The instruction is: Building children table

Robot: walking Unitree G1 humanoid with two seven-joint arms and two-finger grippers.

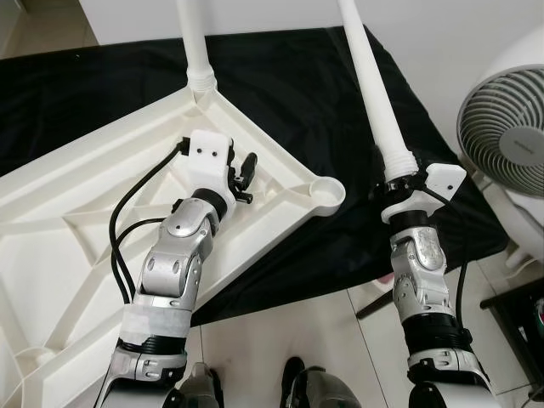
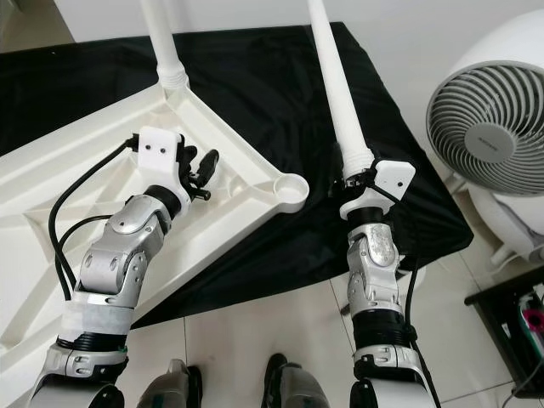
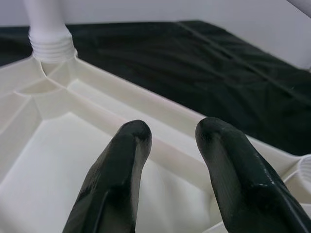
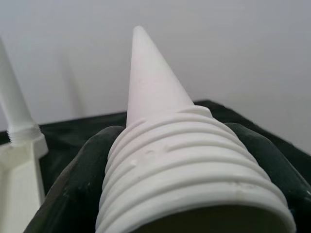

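Observation:
A white plastic tabletop point(image 1: 93, 195) lies upside down on a black cloth point(image 1: 297, 85). One white leg point(image 1: 195, 42) stands screwed into its far corner. The near-right corner has an empty round socket point(image 1: 327, 192). My left gripper point(image 1: 243, 177) hovers open just over the tabletop's ribbed underside, and its fingers point(image 3: 121, 165) hold nothing. My right gripper point(image 1: 399, 182) is shut on a second white leg point(image 1: 372, 85) near its threaded end point(image 4: 189, 165). It holds the leg tilted well over, its far end pointing away from me, above the cloth, to the right of the empty socket and apart from it.
A white round fan point(image 1: 508, 127) stands close on the right. The cloth's edge drops to a tiled floor point(image 1: 314, 331) in front of my feet. A dark piece of furniture point(image 1: 523, 319) sits at the lower right.

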